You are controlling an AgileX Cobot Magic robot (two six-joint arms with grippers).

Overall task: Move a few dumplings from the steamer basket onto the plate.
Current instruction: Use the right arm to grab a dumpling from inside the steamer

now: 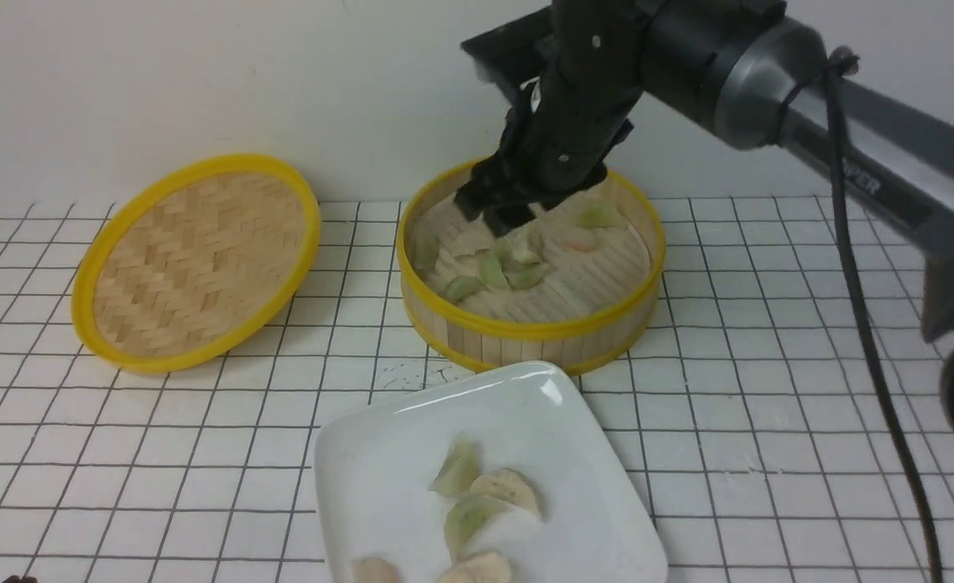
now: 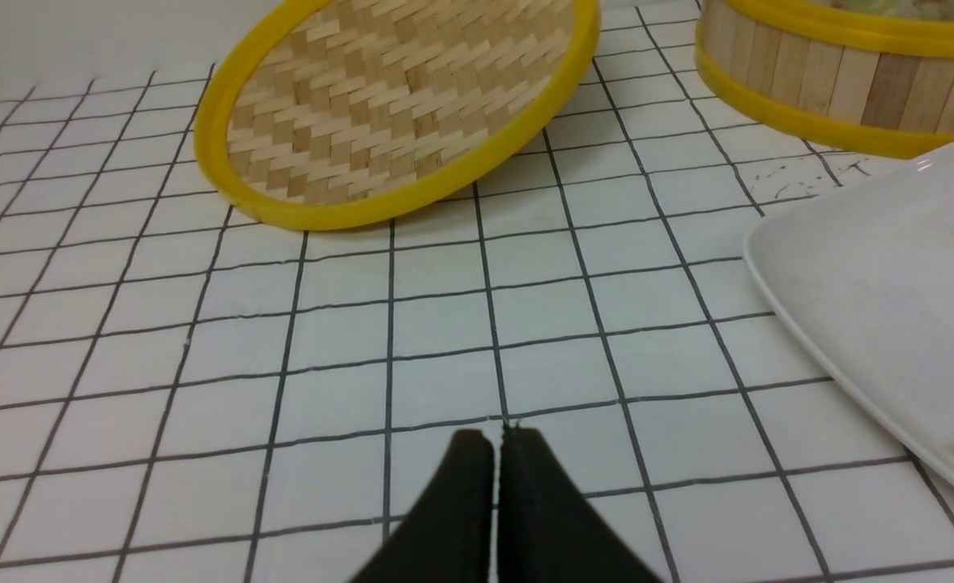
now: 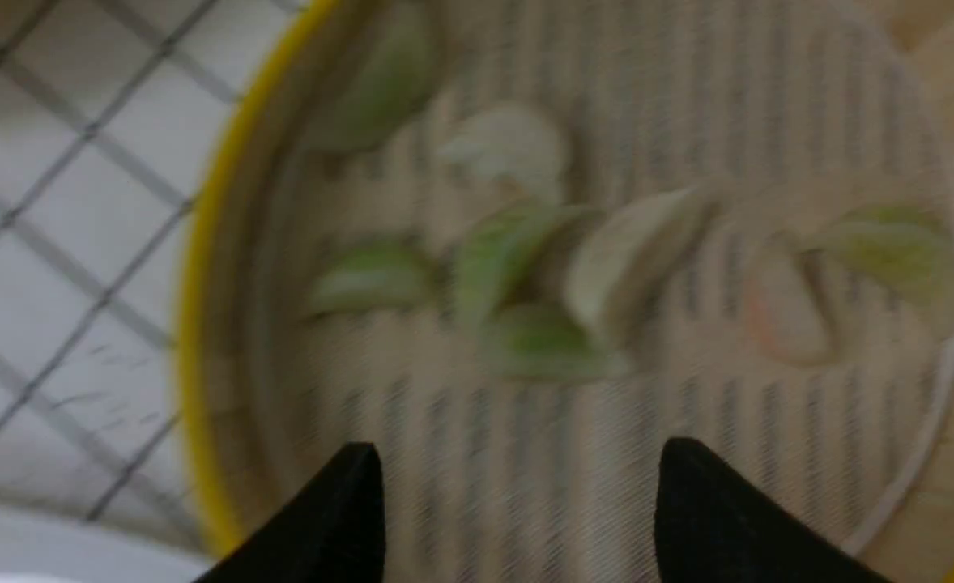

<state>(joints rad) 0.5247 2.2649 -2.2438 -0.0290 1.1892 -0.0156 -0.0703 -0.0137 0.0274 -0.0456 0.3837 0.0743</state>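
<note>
**Inspector:** Front view?

**Operator:** I see the right gripper (image 1: 500,212) over the middle of the steamer basket (image 1: 525,332), above the dumplings (image 1: 493,271). Others lie on the plate (image 1: 380,461), just near of the basket.

**Inspector:** Left wrist view?

**Operator:** Left gripper (image 2: 497,453) pressed together, empty, over the gridded table (image 2: 445,324).

**Inspector:** Right wrist view?

**Operator:** Blurred. Fingers spread, nothing between them, basket floor beneath.

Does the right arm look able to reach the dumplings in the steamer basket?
Probably yes: the right gripper hangs open above the steamer basket, the lid lies aside, and nothing covers the dumplings.
</note>
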